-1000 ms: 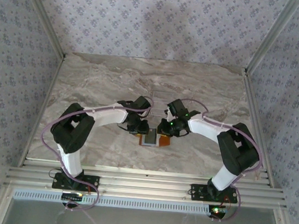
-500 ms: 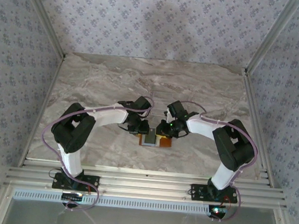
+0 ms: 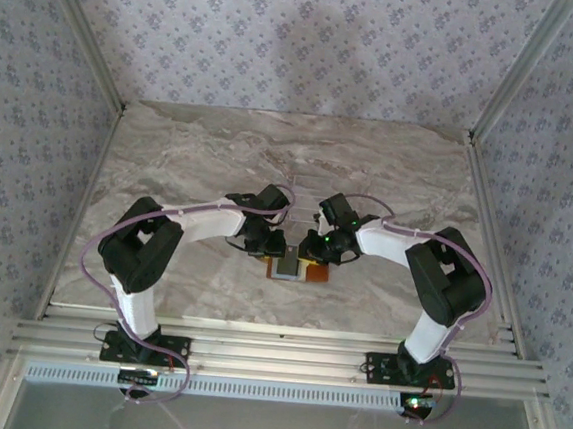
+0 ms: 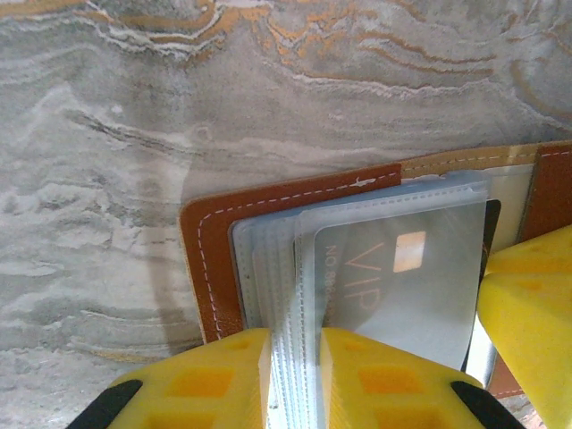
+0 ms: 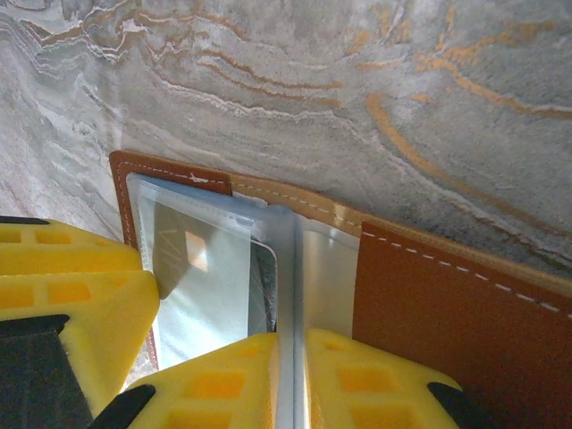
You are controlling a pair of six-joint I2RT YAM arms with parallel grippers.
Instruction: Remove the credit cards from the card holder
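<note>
The card holder (image 3: 297, 270), tan-brown leather, lies open on the marble between both arms. Its leather edge (image 4: 210, 259) frames a stack of clear plastic sleeves. My left gripper (image 4: 295, 375) is shut on the edges of those sleeves (image 4: 284, 295). A pale silver credit card (image 4: 402, 277) marked VIP sits inside the top sleeve. My right gripper (image 5: 291, 375) is shut on one upright clear sleeve (image 5: 288, 268). Left of it the silver card (image 5: 201, 286) shows through plastic, with a dark card's edge (image 5: 264, 290) behind it. In the top view the left gripper (image 3: 269, 245) and the right gripper (image 3: 316, 247) meet over the holder.
The marble table (image 3: 201, 157) stretches back to patterned walls. A faint clear tray (image 3: 309, 191) lies just behind the grippers. The other arm's yellow finger (image 4: 532, 304) crowds the holder's right side, and likewise a yellow finger (image 5: 71, 286) on its left.
The right arm's elbow has drawn in slightly to the left. Both grippers stay at the card holder, still pinching its sleeves.
</note>
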